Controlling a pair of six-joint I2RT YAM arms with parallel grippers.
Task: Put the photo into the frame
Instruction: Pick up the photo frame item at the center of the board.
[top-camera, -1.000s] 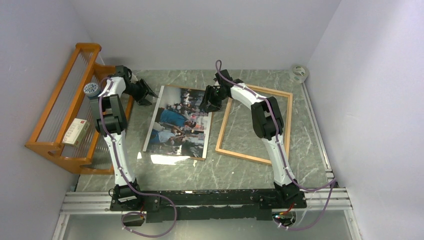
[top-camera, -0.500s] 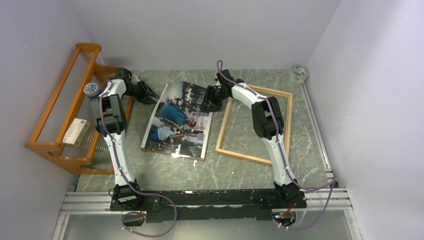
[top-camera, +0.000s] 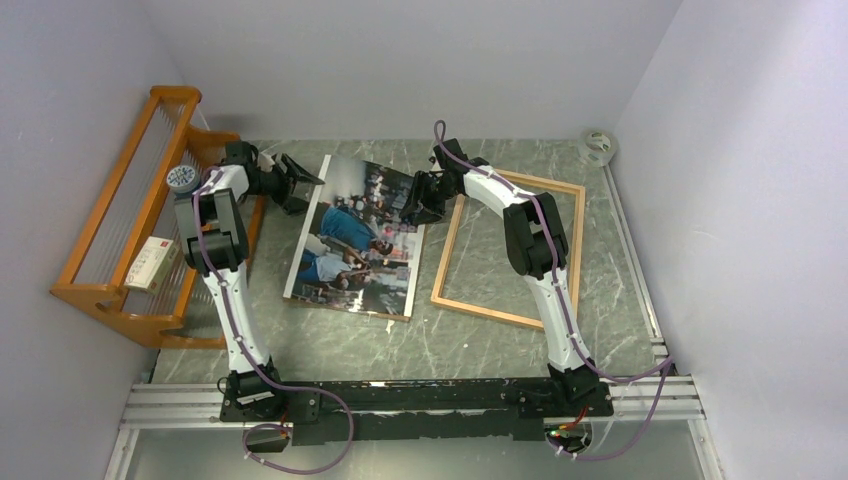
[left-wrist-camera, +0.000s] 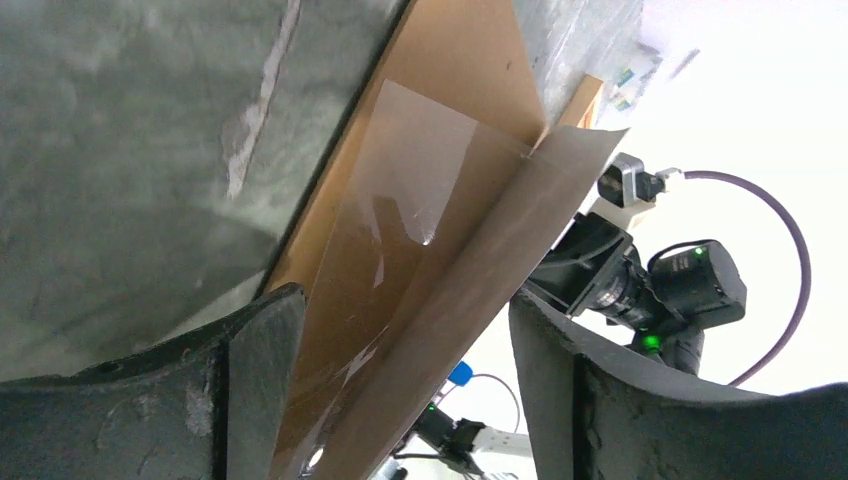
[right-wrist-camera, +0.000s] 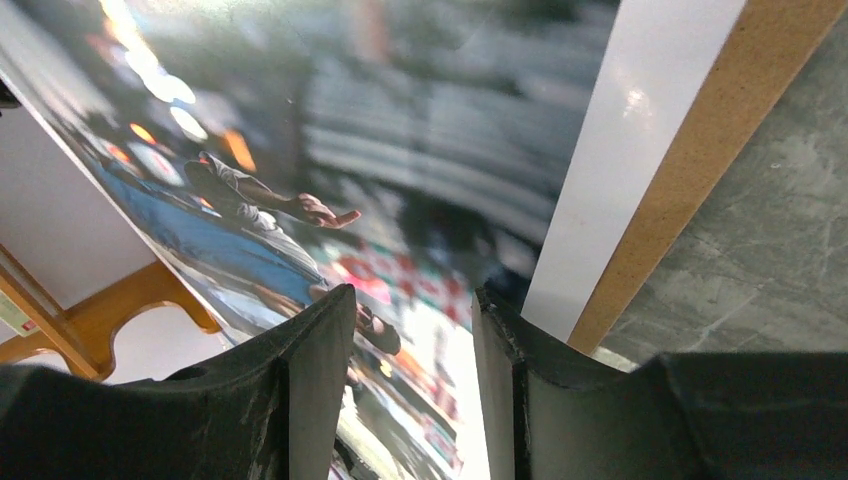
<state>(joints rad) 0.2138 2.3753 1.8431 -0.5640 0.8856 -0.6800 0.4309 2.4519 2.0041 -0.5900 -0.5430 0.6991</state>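
The photo (top-camera: 360, 235) lies left of the light-wood frame (top-camera: 510, 245), which is flat on the table. The photo's far left corner is lifted. My left gripper (top-camera: 298, 180) is open at that corner. In the left wrist view the photo's pale underside (left-wrist-camera: 480, 270) passes between the spread fingers (left-wrist-camera: 405, 310), above the brown backing board (left-wrist-camera: 450, 70). My right gripper (top-camera: 418, 205) sits at the photo's far right edge. In the right wrist view its fingers (right-wrist-camera: 412, 300) stand a little apart over the glossy print (right-wrist-camera: 300, 200), next to the board's brown edge (right-wrist-camera: 680, 170).
An orange wooden rack (top-camera: 130, 230) stands along the left wall with a small box (top-camera: 152, 262) and a round can (top-camera: 182, 178) on it. A tape roll (top-camera: 598, 146) sits in the far right corner. Walls close in on three sides.
My left gripper has moved up and toward the far side, and the photo's left edge and far left corner have lifted off the board. The right arm has not moved.
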